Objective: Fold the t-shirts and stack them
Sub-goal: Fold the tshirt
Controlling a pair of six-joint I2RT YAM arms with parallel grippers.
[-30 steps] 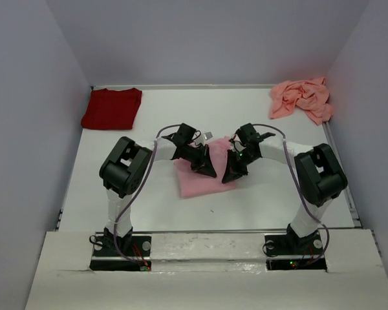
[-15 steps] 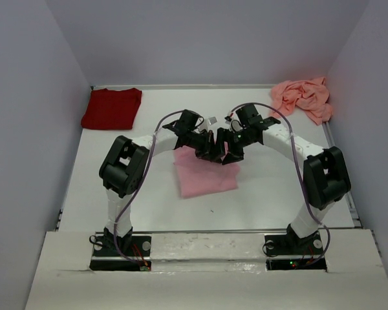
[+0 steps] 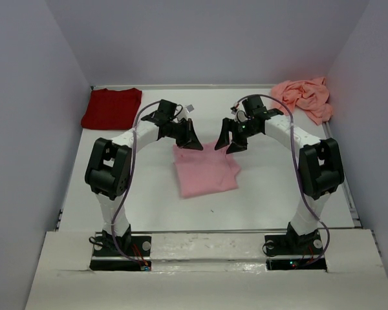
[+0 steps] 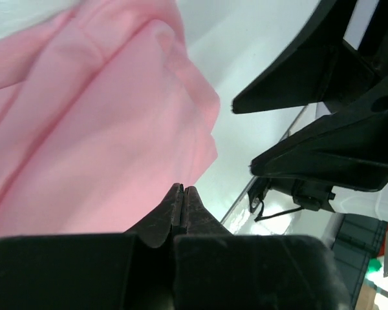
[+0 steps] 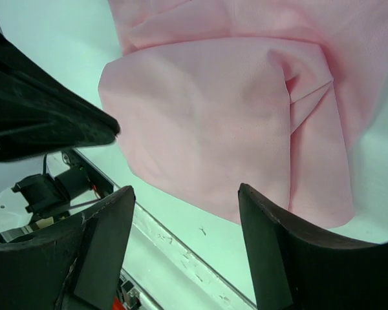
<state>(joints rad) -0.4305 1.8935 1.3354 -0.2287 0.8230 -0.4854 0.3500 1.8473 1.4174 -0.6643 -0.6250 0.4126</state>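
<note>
Top external: my left tool (image 3: 194, 141) hangs shut and empty, my right tool (image 3: 227, 144) spread empty, both seemingly above the pink tee (image 3: 205, 173).

Plain light pink tee (image 3: 204, 171); plain dark red tee (image 3: 111, 108); salmon-pink tee (image 3: 302, 98); white table (image 3: 271, 190).

We see a white table (image 3: 271, 187) with three shirts lying on it, well apart from one another. A dark red shirt (image 3: 112, 108) lies folded flat in the far left corner. A salmon-pink shirt (image 3: 302, 98) sits crumpled in the far right corner. A light pink shirt (image 3: 204, 173) lies folded near the middle, its top layer a little rumpled. Just in front of it we notice a small dark mark (image 3: 212, 209) on the tabletop.
</note>
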